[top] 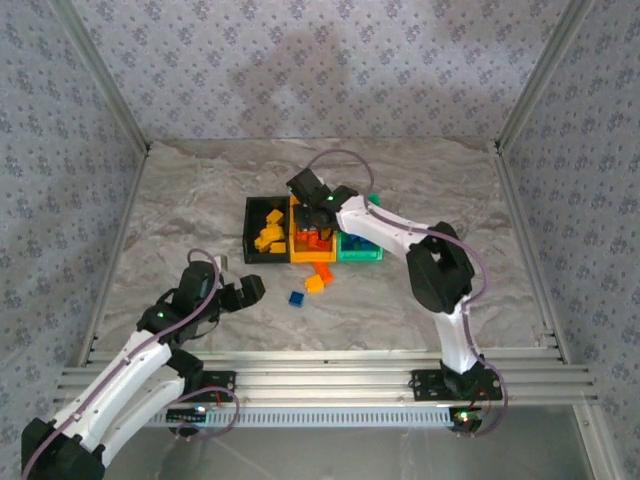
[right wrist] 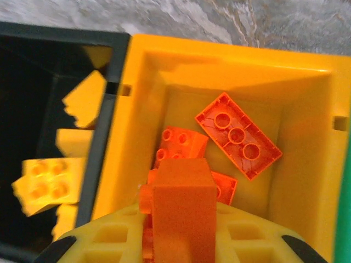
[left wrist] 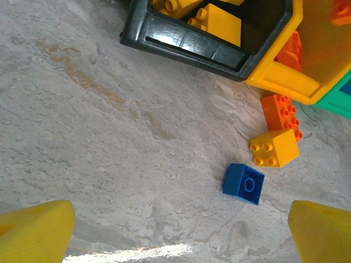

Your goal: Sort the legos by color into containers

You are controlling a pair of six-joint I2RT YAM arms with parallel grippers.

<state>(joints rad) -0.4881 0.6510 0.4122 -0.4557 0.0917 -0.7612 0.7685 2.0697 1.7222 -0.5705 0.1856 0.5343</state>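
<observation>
The right fingers (right wrist: 104, 241) are clenched on an orange-red brick (right wrist: 184, 203), which hangs over the yellow-orange bin (right wrist: 307, 164), the middle one of the joined row. Under it in that bin lie more orange-red bricks, among them a long one (right wrist: 238, 136) turned underside up. The black bin (right wrist: 107, 109) next to it holds yellow bricks (right wrist: 41, 186), and the green bin (top: 362, 250) closes the row on the far side.

The left fingers (left wrist: 33, 230) stand wide apart and hold nothing, low over the worktop (left wrist: 109, 137). Ahead of them three loose bricks lie near the bins. A blue brick (left wrist: 243, 183) sits apart. A yellow brick (left wrist: 274, 148) sits just beyond it, against or nearly against a loose orange-red brick (left wrist: 281, 112) close to the yellow-orange bin's front wall.

The bricks look light, rigid and smooth-walled, so they should not deform but could slip or twist out of a corner pinch. The sound hold is across two opposite flat walls, not over the studs. The blue brick, with free space on both sides, looks the easiest to take. The yellow and orange-red pair is crowded, so a finger coming down between them would likely shove one aside.
</observation>
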